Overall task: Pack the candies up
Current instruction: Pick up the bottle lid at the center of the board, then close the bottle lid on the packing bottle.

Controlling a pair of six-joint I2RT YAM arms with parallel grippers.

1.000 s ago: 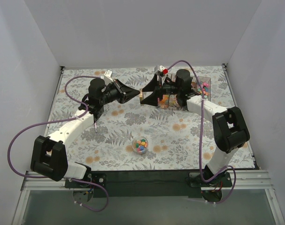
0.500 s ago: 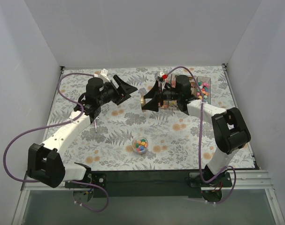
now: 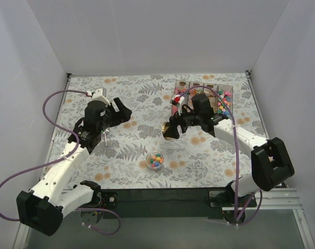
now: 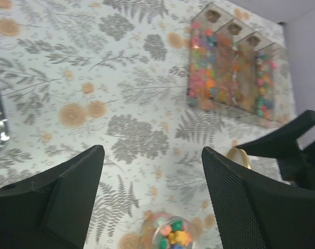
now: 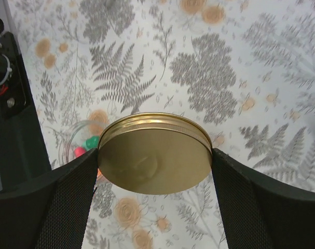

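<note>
Nearest the arm bases, a small clear jar (image 3: 155,160) is sat upright on the fern-print tablecloth (image 3: 121,155), roughly midway between the two arms, with no lid on. A little heap of candies (image 3: 155,162) in mixed bright colours can be seen inside it. The same jar is caught at the bottom edge of the left wrist view (image 4: 170,236).

A bit further out and slightly to the right, a gold lid (image 3: 170,130) is held by the right gripper (image 3: 174,128). In the right wrist view the lid (image 5: 154,158) is pinched across its rim, one finger pressed to each side. The jar (image 5: 79,148) is half hidden behind the lid's left edge, so the lid isn't on the jar, just near it.

Over on the left side, the left gripper (image 3: 120,110) is spread wide with nothing in it. Mostly bare cloth is seen between its fingers (image 4: 69,192) in its own camera.

At the far right of the table a clear divided box (image 3: 203,95) is laid flat, well apart from the jar. Its compartments (image 4: 235,67) are filled with more sweets: bright mixed ones in the end compartments, and golden-brown ones towards the middle by the look of it.
</note>
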